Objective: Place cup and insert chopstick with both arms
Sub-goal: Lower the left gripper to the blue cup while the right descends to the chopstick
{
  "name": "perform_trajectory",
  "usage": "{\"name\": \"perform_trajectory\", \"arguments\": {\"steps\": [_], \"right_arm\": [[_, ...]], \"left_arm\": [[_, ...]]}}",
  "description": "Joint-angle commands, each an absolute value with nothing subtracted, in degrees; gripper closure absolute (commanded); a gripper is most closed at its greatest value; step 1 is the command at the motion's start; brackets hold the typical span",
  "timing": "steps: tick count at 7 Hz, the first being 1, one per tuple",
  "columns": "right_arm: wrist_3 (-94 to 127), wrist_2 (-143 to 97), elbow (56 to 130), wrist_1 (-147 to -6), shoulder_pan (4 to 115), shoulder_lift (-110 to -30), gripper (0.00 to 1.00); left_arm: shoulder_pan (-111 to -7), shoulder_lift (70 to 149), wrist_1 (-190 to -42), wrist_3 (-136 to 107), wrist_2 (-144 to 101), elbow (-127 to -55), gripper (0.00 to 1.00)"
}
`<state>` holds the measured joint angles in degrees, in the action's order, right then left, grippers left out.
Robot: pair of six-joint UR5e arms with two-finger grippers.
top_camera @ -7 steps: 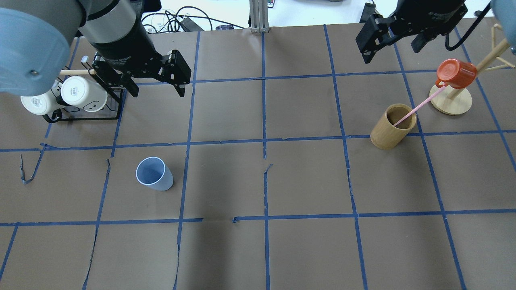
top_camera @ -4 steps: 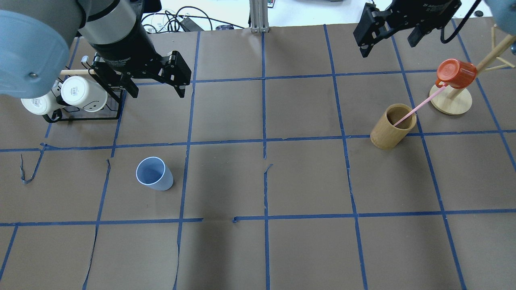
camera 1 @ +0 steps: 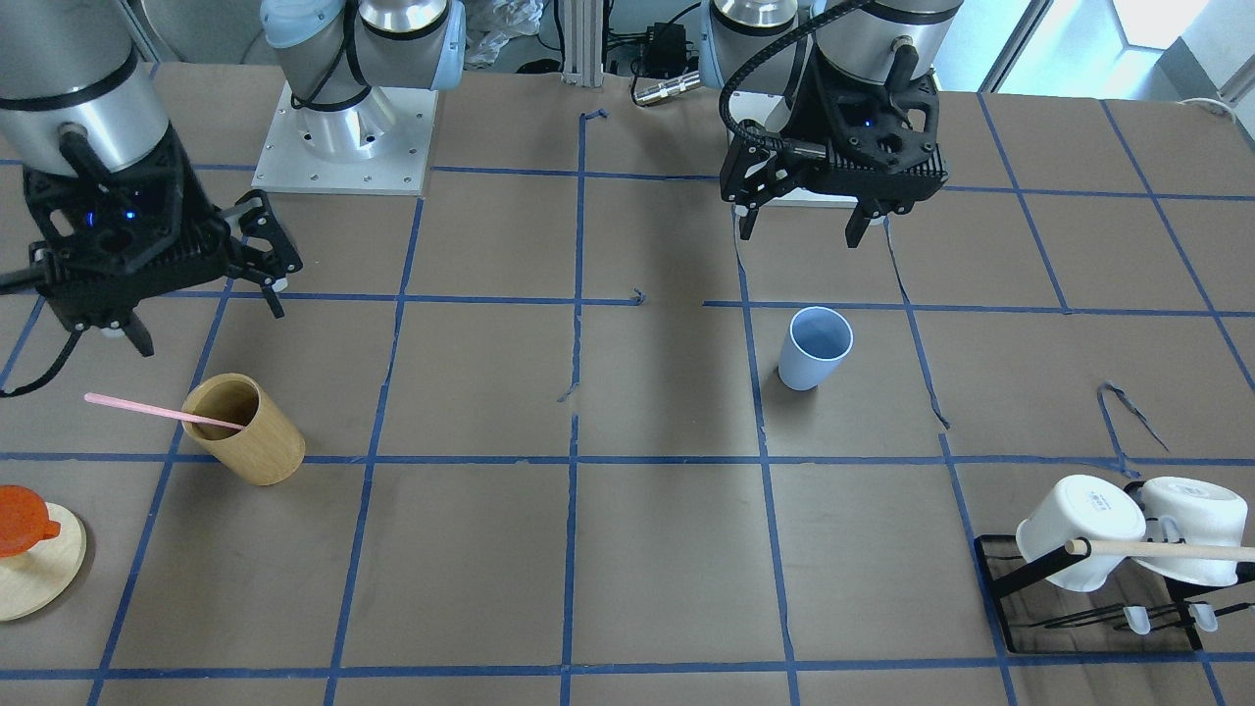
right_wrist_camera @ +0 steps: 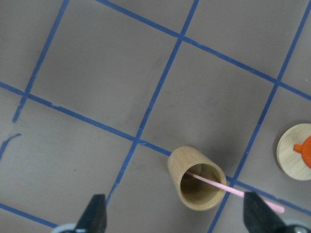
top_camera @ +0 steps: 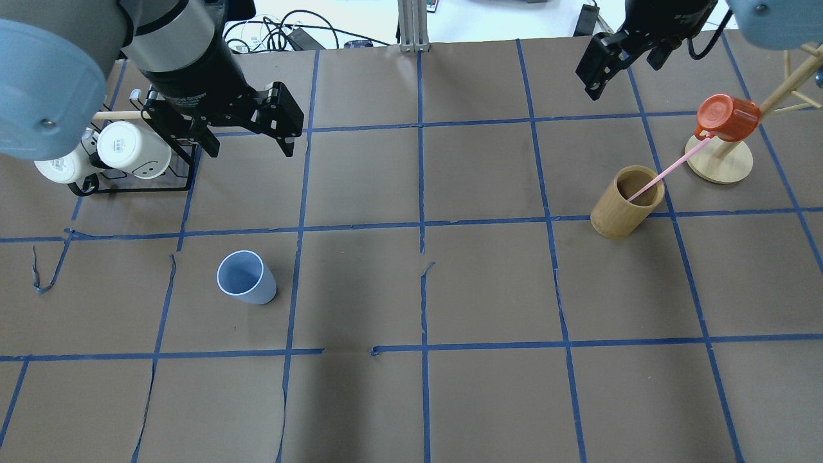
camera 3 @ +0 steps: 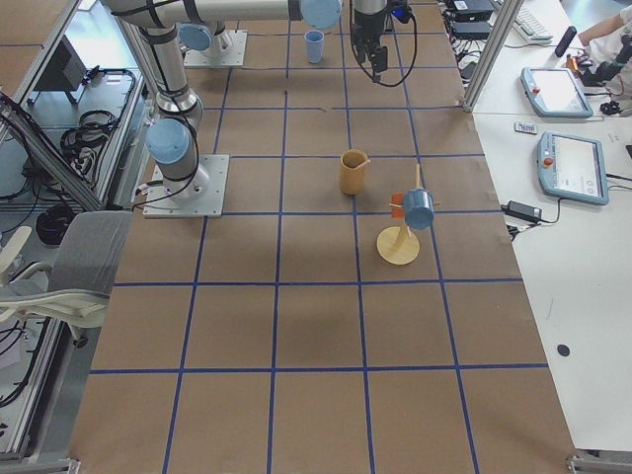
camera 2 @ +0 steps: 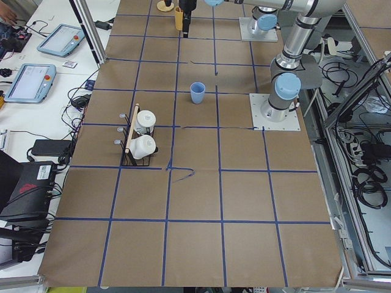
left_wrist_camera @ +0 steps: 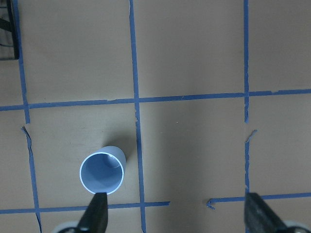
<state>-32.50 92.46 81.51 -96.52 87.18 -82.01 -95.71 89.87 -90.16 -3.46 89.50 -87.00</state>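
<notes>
Cup [camera 1: 814,348] stands clear of left tool [camera 1: 802,231] and right tool [camera 1: 206,322], both agape, empty.

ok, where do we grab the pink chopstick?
Grip the pink chopstick on its exposed upper shaft from above, jaws across it. It leans out of the bamboo holder toward the orange mug, so that stretch is free; the lower end is inside the holder.
</notes>
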Motion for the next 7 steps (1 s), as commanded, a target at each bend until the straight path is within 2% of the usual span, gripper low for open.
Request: {"name": "perform_trajectory", "arguments": {"steps": [1, 4, 7], "right_arm": [[-55.1, 93.1, 81.7, -98.8, 82.8, -79.5, 0.01], [-85.5, 93.6, 85.4, -98.5, 77.0, -79.2, 0.01], [-112.7, 92.5, 90.9, -100.5, 73.6, -79.2, 0.0]], "left_arm": [[-95.8, 89.6, -90.2, -3.5, 89.7, -87.3, 0.0], [-95.2, 91.6, -90.1, -2.5, 89.2, -88.0, 0.0], [-91.4, 92.9, -86.3, -2.6, 89.7, -100.9, 0.0]]}}
